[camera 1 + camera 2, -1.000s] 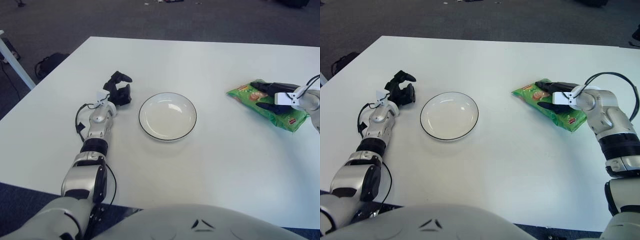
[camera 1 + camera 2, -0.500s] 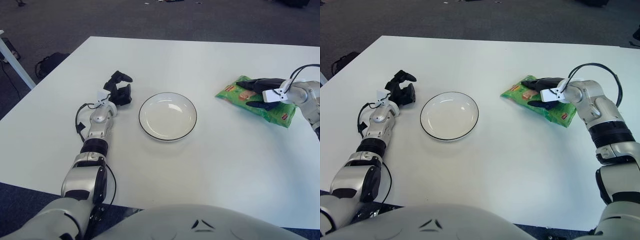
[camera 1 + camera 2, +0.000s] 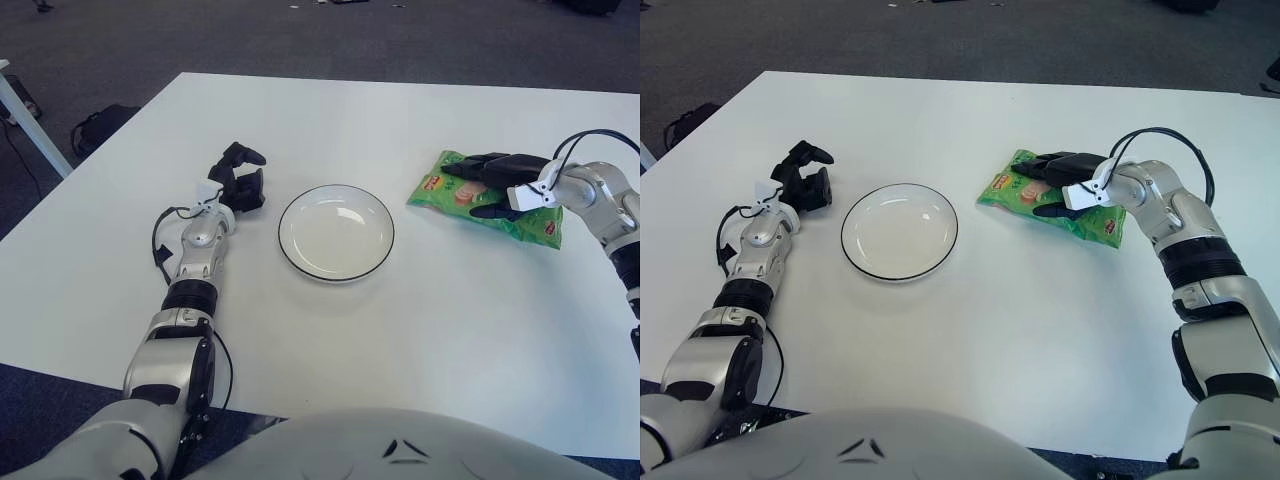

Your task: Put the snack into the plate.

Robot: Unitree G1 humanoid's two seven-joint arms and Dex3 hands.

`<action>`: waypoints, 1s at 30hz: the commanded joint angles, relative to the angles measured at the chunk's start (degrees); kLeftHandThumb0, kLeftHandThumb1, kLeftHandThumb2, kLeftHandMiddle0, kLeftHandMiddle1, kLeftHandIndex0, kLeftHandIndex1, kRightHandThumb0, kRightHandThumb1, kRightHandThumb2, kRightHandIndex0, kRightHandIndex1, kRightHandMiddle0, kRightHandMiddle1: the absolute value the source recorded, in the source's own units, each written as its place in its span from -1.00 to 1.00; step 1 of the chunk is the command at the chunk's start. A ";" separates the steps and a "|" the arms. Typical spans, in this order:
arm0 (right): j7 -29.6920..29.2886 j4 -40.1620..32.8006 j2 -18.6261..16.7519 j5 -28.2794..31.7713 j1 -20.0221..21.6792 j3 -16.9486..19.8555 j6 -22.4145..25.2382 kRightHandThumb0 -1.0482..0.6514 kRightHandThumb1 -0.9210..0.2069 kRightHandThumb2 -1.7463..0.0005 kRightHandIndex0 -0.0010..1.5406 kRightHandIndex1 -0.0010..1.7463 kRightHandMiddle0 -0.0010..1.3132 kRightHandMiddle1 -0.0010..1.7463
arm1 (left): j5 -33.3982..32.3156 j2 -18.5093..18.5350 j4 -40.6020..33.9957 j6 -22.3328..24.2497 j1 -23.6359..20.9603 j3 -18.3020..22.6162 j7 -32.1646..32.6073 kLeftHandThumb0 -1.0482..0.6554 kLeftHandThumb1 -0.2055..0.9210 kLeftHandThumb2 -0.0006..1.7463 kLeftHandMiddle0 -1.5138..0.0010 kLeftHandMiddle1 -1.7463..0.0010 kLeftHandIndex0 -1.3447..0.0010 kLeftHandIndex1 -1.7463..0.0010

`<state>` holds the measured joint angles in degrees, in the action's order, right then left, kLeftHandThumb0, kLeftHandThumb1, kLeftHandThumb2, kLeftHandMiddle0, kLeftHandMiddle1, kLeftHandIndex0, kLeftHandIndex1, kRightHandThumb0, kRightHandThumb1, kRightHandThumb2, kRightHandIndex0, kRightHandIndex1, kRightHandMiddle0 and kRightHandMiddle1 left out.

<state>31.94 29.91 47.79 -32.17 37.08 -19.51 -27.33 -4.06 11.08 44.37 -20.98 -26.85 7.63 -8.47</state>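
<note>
A green snack bag (image 3: 440,192) is held just above the white table, to the right of a white plate with a dark rim (image 3: 335,232). My right hand (image 3: 497,183) is shut on the snack bag, fingers over its top and thumb on its near side. The bag's left end is a short gap from the plate's right rim. My left hand (image 3: 238,176) rests on the table just left of the plate, holding nothing. In the right eye view the bag (image 3: 1012,190) and the plate (image 3: 899,231) show the same layout.
The white table (image 3: 420,330) extends around the plate, its near edge below and its far edge at the top. A dark bag (image 3: 100,125) lies on the floor beyond the table's left side.
My right hand has carried the snack bag leftward, from the table's right side to a spot close to the plate. My left hand has not moved.
</note>
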 commanded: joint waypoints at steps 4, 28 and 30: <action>-3.74 3.88 -1.64 -0.31 -0.34 -0.32 -3.02 -1.00 -1.00 0.08 -1.00 -1.00 -1.00 -0.66 | 1.70 -1.13 1.71 1.06 4.29 -1.50 0.68 -0.26 0.32 0.19 -0.51 -1.00 0.34 -1.00; -57.54 10.97 0.18 -18.36 -2.37 -0.32 -12.85 -0.86 -1.00 0.34 -1.00 -1.00 -1.00 -0.64 | 2.48 -0.95 1.96 -0.94 4.42 -2.33 1.02 -0.24 0.39 0.13 -0.57 -1.00 0.39 -1.00; -59.64 11.57 0.40 -19.15 -2.12 -0.54 -13.20 -0.84 -1.00 0.37 -1.00 -1.00 -1.00 -0.64 | 2.46 -1.02 2.08 -1.32 4.43 -2.32 1.03 -0.24 0.39 0.13 -0.57 -1.00 0.39 -1.00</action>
<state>-14.61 39.28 46.63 -45.56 34.61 -19.00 -38.17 -2.85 11.43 42.52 -22.30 -27.07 6.50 -7.29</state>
